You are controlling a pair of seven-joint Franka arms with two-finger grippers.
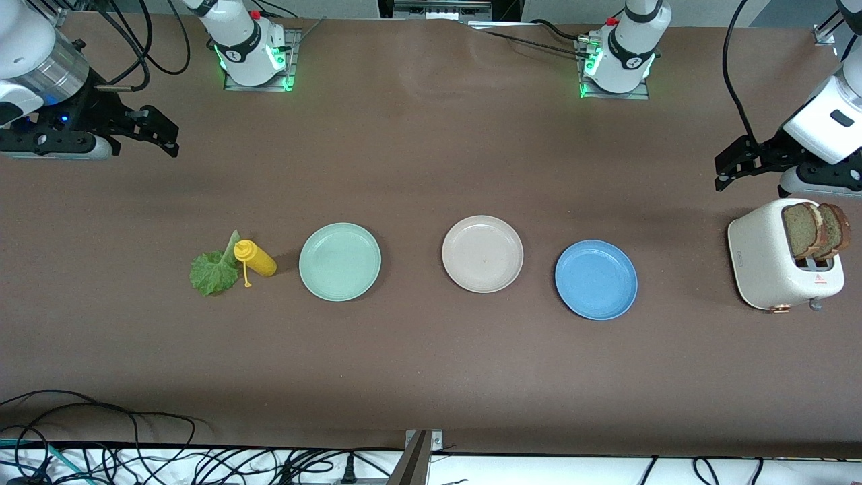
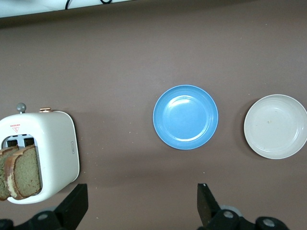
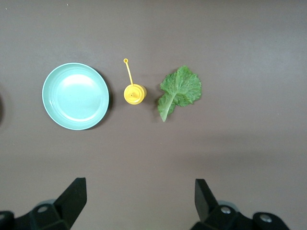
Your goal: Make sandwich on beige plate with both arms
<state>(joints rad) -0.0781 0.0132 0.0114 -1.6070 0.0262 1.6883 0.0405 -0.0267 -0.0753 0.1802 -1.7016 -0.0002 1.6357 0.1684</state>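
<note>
On bench, toaster [image 1: 768,259] label too small to read; bread slices [image 1: 815,230] stand upright in it. Lettuce [image 1: 214,269] flat, stem toward bottle [image 1: 256,259]. Beige plate [image 1: 482,254] bare. Left pincer [image 2: 141,203] and right pincer [image 3: 139,201] both apart, waiting.

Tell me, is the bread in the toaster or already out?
In. Two bread slices stand in the toaster's slots, tops sticking out.

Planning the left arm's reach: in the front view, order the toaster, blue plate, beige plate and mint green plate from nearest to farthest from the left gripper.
From the open left gripper:
1. Toaster, just below it.
2. Blue plate.
3. Beige plate, mid-table.
4. Mint green plate, toward the right arm's end.
</note>
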